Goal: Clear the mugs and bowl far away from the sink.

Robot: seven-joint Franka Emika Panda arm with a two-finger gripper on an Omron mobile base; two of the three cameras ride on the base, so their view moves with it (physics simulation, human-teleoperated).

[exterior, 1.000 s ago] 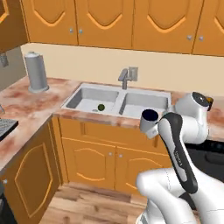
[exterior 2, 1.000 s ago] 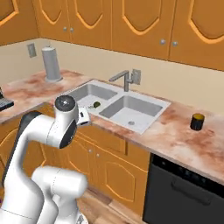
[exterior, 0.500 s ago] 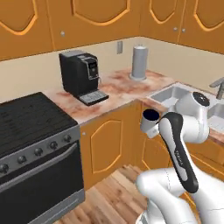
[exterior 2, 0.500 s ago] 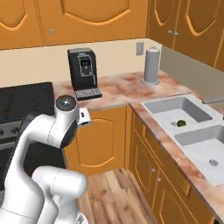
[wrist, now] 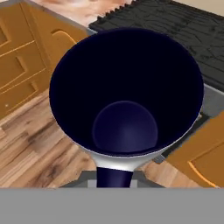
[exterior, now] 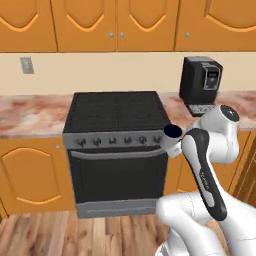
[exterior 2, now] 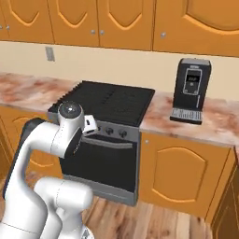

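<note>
Mug [wrist: 126,94]: pale, navy inside; our gripper [wrist: 114,177] clamps its handle, mouth up just above the fingers, stove [exterior: 116,111] ahead.

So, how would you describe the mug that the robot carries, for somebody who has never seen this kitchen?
Find the black stove between the orange cabinets; the white arm is in front of it. At the arm's end, at the height of the stove's knobs, the shut jaws hold a small mug. It is pale grey-white outside and dark navy inside, and it is off the counter, unlike the black coffee machine.

No readable text, not even on the coffee machine [exterior 2: 191,91].
</note>
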